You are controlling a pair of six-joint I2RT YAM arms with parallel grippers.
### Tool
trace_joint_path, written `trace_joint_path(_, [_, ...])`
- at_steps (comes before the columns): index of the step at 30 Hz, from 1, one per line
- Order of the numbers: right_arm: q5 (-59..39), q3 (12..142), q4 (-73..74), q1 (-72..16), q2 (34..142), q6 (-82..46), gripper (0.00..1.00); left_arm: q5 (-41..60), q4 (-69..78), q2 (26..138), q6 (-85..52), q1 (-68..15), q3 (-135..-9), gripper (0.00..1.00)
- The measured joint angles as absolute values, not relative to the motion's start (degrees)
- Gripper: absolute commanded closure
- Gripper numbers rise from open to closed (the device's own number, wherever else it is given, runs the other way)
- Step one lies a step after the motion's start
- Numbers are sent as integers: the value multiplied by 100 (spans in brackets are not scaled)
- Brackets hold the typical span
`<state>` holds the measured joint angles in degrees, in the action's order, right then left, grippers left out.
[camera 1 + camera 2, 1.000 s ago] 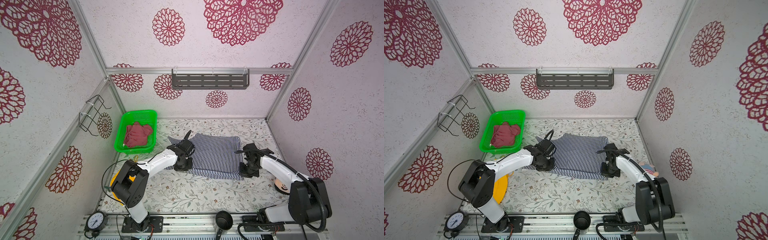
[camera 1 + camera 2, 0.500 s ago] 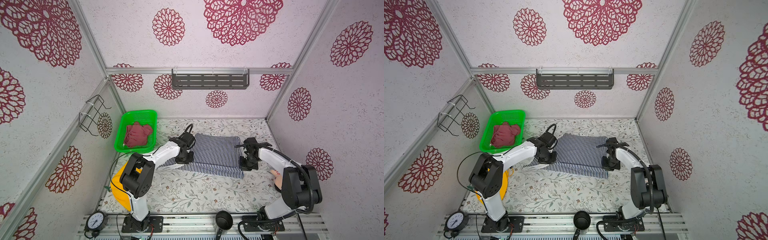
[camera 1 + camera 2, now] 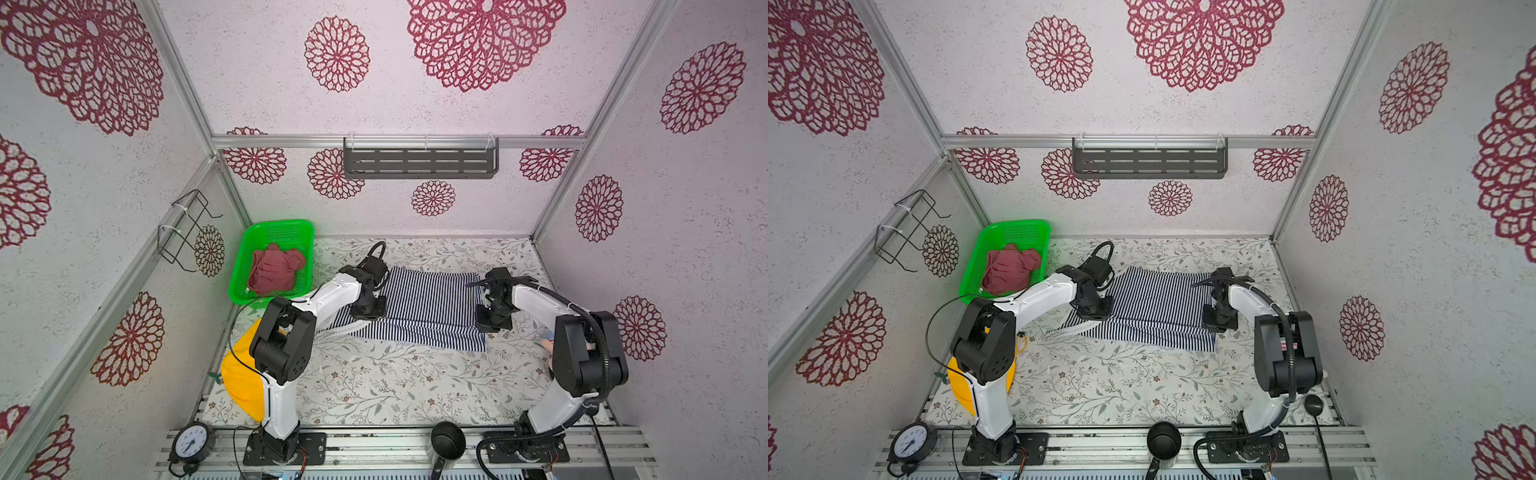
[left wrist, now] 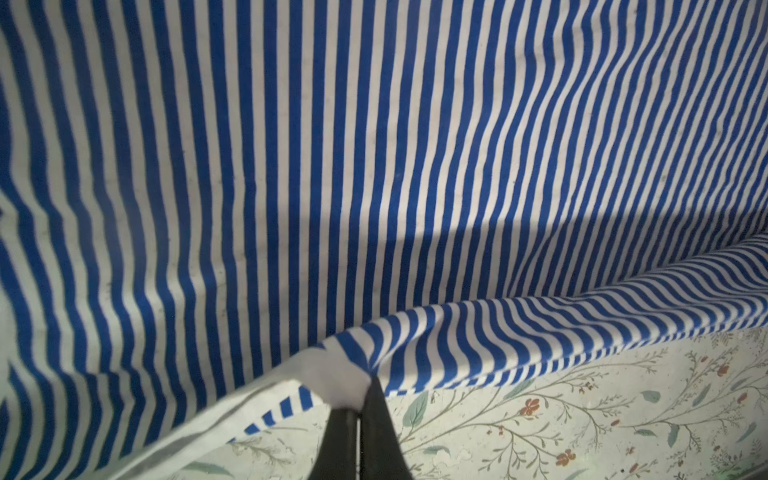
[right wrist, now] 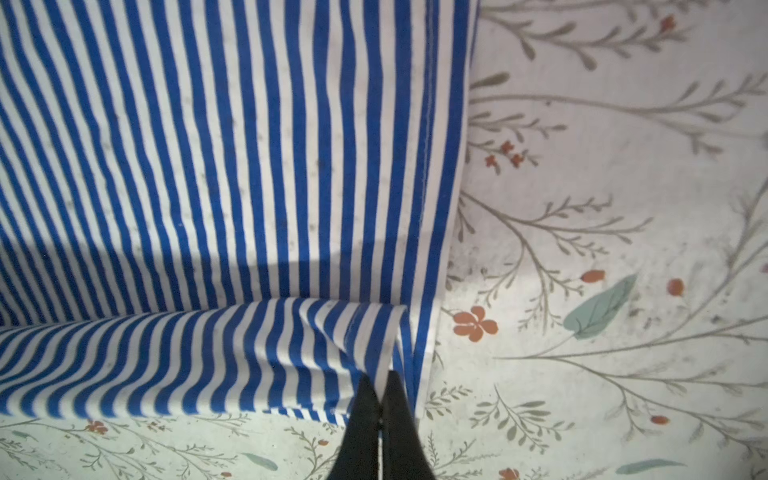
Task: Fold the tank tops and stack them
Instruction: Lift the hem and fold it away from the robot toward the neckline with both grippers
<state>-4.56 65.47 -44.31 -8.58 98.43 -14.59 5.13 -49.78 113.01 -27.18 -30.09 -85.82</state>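
We are mid-fold on the striped top point(image 3: 428, 305), spread on the table point(image 3: 374, 386). Our left gripper point(image 4: 358, 405) and right gripper point(image 5: 380, 401) each clamp its lifted edge. Next, we judge, both must carry it evenly across. The red top point(image 3: 274, 270) lies in the basket point(image 3: 286, 228).

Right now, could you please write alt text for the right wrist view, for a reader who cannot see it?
The right gripper, its black jaws shut, pinches a raised fold at the edge of the blue-and-white striped tank top. The rest of the top lies spread on the floral table cover.
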Motion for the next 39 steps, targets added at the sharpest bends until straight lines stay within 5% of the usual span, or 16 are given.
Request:
trace_joint_path(28, [-281,7120,-4519,-574,10186,-1455,99,709,-5275,12164,-2375,-2856,-9706,100])
trace_joint_path(31, [-307,7120,-4407,-572,10186,-1448,65,701,-5282,12254,-2331,-2836,-9736,74])
trace_joint_path(33, [-311,7120,-4313,-563,10186,-1393,51,674,-5323,12263,-2329,-2801,-9736,57])
trace_joint_path(36, [-325,7122,-4235,-543,10149,-1332,44,561,-5365,12250,-2327,-2700,-9738,42])
trace_joint_path(39, [-314,7122,-4226,-539,9924,-1310,44,357,-5371,12110,-2342,-2571,-9657,38])
